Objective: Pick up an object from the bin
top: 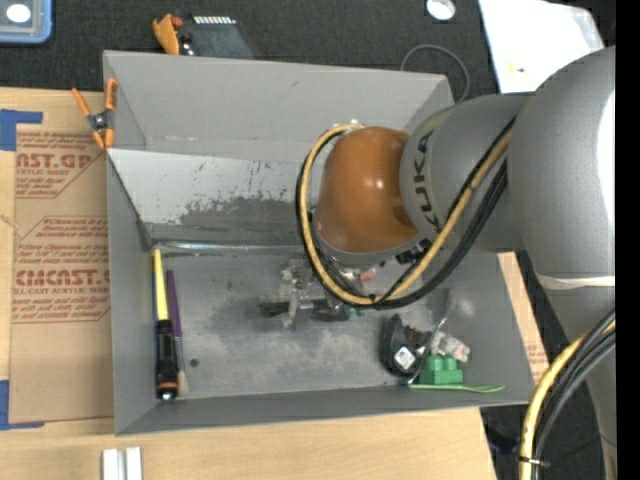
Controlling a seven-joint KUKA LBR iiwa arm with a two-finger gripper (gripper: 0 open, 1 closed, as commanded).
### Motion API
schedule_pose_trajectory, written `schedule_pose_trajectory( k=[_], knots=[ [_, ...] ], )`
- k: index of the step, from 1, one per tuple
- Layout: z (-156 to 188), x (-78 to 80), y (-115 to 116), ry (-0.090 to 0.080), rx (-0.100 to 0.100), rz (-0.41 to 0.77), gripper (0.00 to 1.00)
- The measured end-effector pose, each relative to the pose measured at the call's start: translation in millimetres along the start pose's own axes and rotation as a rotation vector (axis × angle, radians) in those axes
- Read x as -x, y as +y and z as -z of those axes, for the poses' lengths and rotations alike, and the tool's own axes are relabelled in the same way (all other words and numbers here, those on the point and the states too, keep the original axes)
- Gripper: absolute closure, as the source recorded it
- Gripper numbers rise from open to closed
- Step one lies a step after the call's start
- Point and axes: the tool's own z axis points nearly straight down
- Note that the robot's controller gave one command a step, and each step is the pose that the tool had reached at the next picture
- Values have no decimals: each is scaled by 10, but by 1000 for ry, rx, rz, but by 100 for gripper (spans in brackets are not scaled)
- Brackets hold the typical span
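Hovering at bin [200,148] floor centre; fingers [300,308] state cannot tell; arm [440,208] lettered "KUKA".

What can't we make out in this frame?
- Bin floor under the orange wrist cover: hidden by the arm.
- Dark shape beside the gripper: too small to identify.
- Label on the black object by the green block: too small to read.
- Bin's right wall, upper part: covered by the arm.

Robotics lab: KUKA arm [470,168], grey metal bin [200,108]
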Motion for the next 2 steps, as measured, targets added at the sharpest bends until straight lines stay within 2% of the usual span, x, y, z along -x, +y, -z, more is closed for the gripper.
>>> schedule_pose_trajectory(
  k=[1,2],
  knots=[
    [114,7,2,-2,0,0,100],
    [354,-7,4,3,0,0,100]
  ],
)
